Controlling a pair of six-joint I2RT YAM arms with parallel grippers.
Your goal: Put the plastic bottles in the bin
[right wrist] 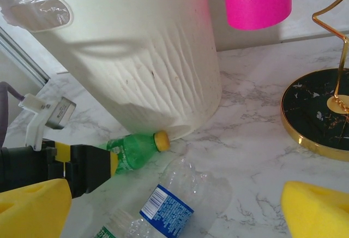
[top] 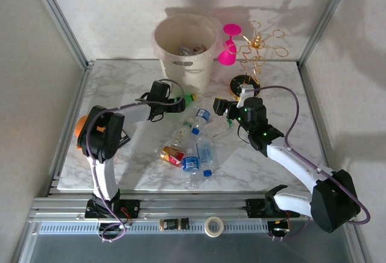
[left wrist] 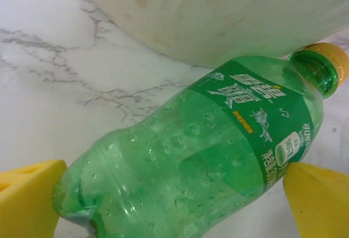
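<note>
Several bottles (top: pixel 205 154) lie on the table (top: pixel 114 79); a few already sit in the bin (top: pixel 187 70). Left tool (left wrist: pixel 174 191) gapes wide around a green bottle (left wrist: pixel 207 156) by the bin's base; right tool (right wrist: pixel 174 205) wide, empty.

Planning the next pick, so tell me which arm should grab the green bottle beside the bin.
Left. The left tool is open with its yellow fingers either side of the green bottle, which lies by the bin. The right tool, also open, hovers over a clear bottle instead.
</note>
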